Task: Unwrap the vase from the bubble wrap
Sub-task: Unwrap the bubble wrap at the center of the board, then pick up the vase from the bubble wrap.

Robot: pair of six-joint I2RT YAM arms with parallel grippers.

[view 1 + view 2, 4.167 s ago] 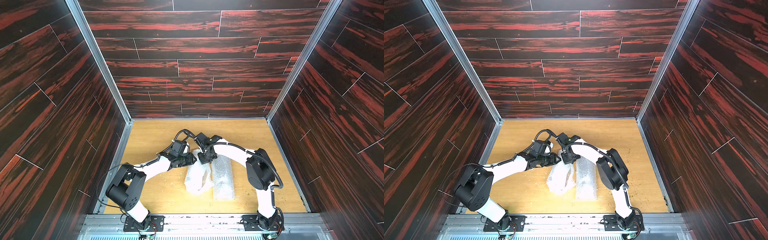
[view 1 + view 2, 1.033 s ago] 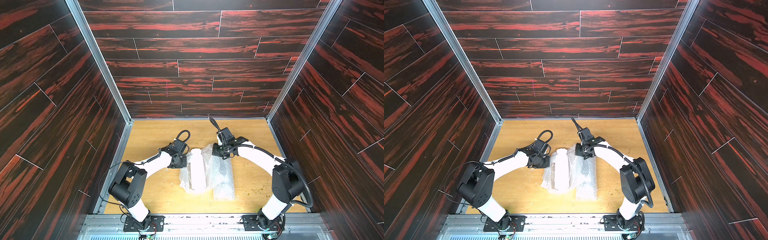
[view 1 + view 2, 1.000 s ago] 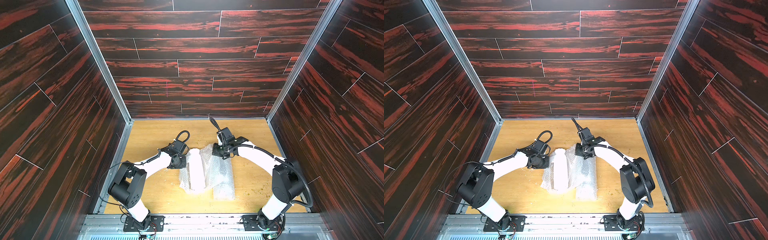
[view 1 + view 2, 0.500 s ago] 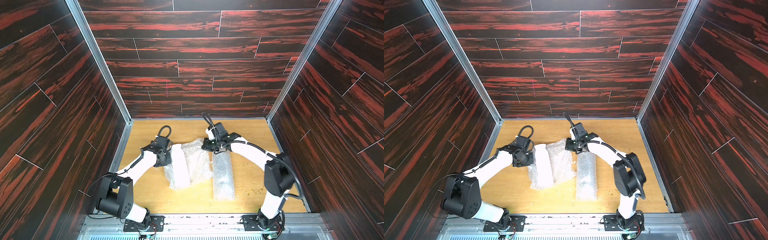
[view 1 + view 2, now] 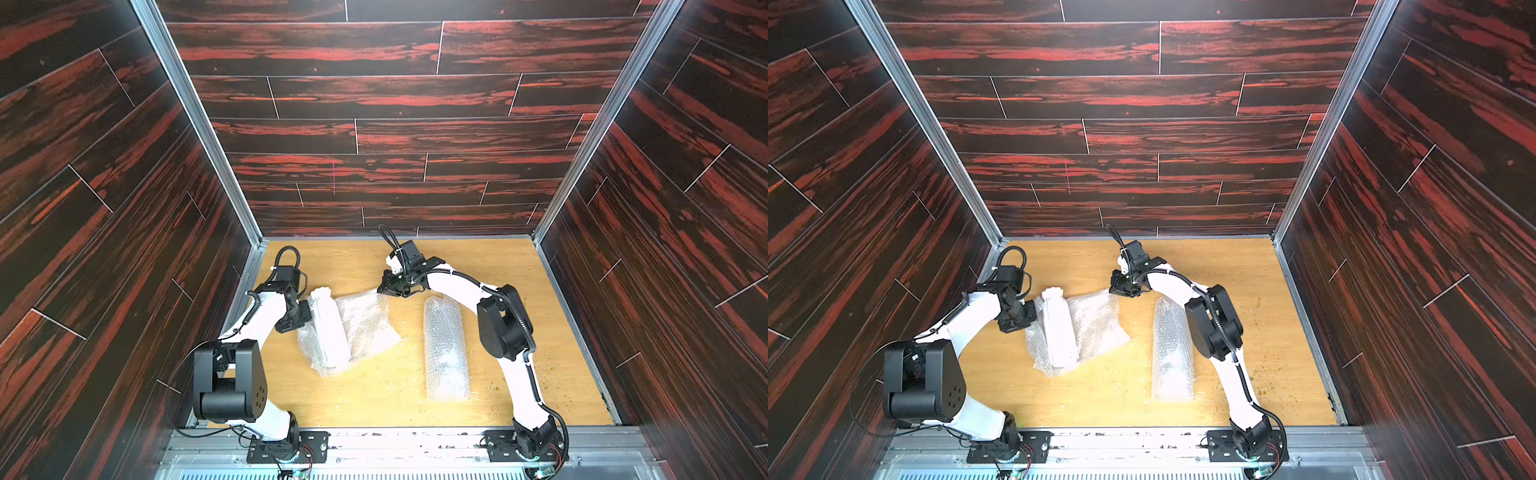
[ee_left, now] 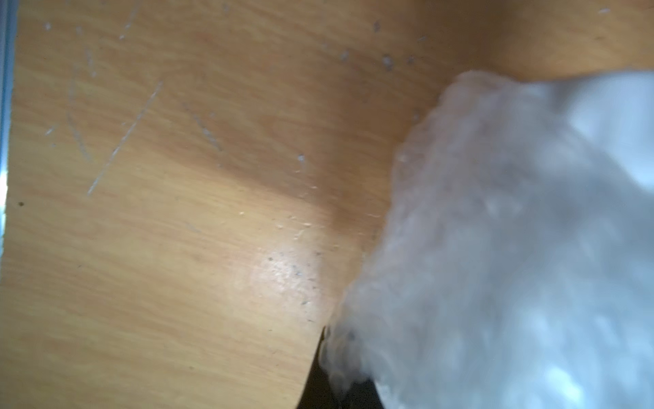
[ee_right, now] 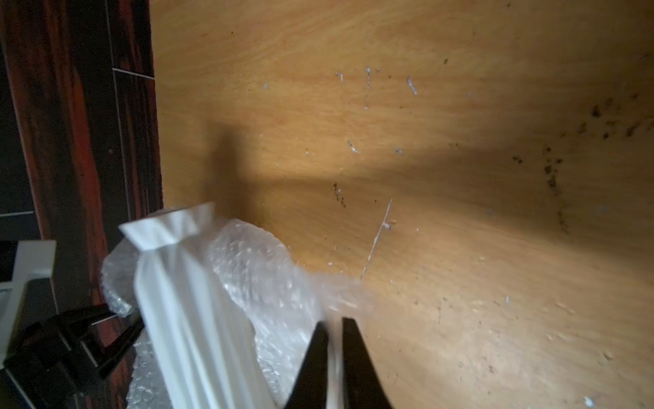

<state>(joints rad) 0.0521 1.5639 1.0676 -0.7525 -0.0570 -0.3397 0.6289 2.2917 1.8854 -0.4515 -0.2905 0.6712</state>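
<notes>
A white ribbed vase (image 5: 328, 328) (image 5: 1059, 328) lies bare on an opened sheet of bubble wrap (image 5: 368, 324) (image 5: 1098, 324), left of the board's middle in both top views. At the sheet's left edge my left gripper (image 5: 305, 312) (image 5: 1030, 314) is shut on the wrap; its wrist view shows dark fingertips (image 6: 318, 382) under blurred bubble wrap (image 6: 513, 248). My right gripper (image 5: 384, 289) (image 5: 1116, 291) (image 7: 334, 320) holds the sheet's far right corner. Its jaws stand a narrow slit apart with a pale strip of wrap between. That wrist view shows the vase (image 7: 191, 318) beside the wrap (image 7: 254, 269).
A second roll of bubble wrap (image 5: 446, 345) (image 5: 1173, 349), still rolled shut, lies right of the sheet under the right arm. Dark wood-pattern walls (image 5: 124, 249) close in the wooden board (image 5: 519, 291) on three sides. Crumbs (image 5: 496, 386) dot the board's right part.
Both grippers, the sheet and the vase have drifted left, away from the second roll. The sheet lies spread wider. The right jaws have parted slightly.
</notes>
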